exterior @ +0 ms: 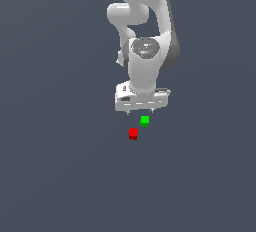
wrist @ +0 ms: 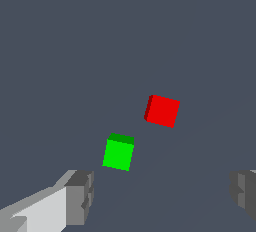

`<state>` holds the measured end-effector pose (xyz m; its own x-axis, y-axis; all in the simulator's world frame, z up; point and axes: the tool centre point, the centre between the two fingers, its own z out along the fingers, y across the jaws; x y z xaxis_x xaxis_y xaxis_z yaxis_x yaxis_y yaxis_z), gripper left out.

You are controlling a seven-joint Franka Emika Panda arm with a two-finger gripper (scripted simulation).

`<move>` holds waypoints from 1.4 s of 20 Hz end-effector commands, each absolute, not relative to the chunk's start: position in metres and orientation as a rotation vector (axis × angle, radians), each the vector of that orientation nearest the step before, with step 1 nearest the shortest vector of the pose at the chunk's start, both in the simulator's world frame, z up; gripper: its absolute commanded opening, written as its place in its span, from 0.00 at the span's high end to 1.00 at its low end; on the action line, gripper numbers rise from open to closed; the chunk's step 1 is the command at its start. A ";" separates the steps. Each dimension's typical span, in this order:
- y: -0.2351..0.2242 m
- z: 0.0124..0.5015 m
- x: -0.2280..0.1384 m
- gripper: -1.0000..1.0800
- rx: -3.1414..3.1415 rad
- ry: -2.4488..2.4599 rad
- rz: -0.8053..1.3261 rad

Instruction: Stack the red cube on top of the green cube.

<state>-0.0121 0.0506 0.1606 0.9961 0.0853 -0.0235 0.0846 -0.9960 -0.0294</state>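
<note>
The red cube [exterior: 133, 133] lies on the grey floor, just below and to the exterior view's left of the green cube [exterior: 144, 121]. The two cubes sit close together but apart. My gripper [exterior: 140, 110] hangs above them, nearest the green cube, with its fingers spread wide and nothing between them. In the wrist view the red cube [wrist: 162, 111] and the green cube [wrist: 119, 152] both lie beyond the fingertips [wrist: 80, 196], outside the gap of the gripper [wrist: 162, 196].
The white arm [exterior: 145, 36] rises behind the gripper toward the top of the exterior view. The floor [exterior: 60, 166] is a plain dark grey surface with no other objects in sight.
</note>
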 end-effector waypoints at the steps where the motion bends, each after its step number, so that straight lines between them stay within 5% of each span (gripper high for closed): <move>1: 0.051 0.161 -0.012 0.04 -3.110 -0.132 0.038; 28: 0.026 0.070 0.023 0.04 -3.132 0.253 0.000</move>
